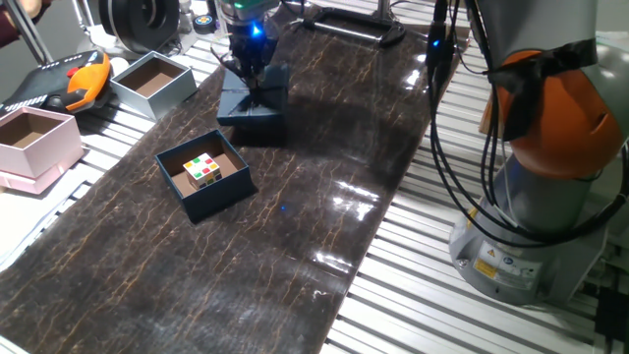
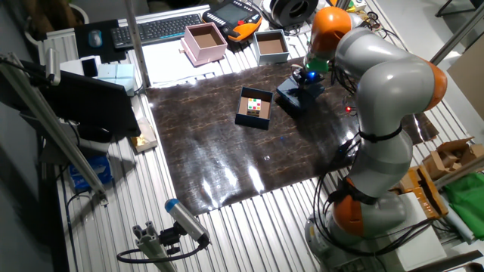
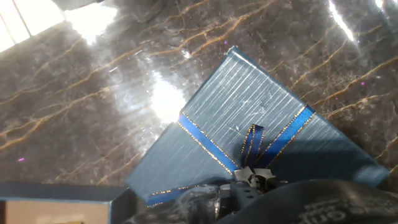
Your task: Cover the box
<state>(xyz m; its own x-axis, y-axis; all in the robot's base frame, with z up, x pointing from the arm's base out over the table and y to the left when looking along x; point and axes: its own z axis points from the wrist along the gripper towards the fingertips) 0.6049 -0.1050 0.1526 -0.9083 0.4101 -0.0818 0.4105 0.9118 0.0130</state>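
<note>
The navy box (image 1: pixel 203 175) stands open on the dark mat with a colourful cube inside; it also shows in the other fixed view (image 2: pixel 254 109). Its matching navy lid (image 1: pixel 254 98) hangs above the mat behind and to the right of the box, apart from it. In the hand view the lid (image 3: pixel 249 118) fills the middle and lower right of the frame, ribbon bow (image 3: pixel 252 168) up. My gripper (image 1: pixel 250 79) holds the lid up, with its fingers together at the bow. A corner of the box (image 3: pixel 56 202) shows at the bottom left of the hand view.
A pale pink box (image 1: pixel 34 143) and a light grey box with a brown inside (image 1: pixel 152 84) stand left of the mat (image 1: pixel 295 246). An orange and black handset (image 1: pixel 84 84) lies behind them. The arm's base (image 1: pixel 541 197) and its cables stand at the right.
</note>
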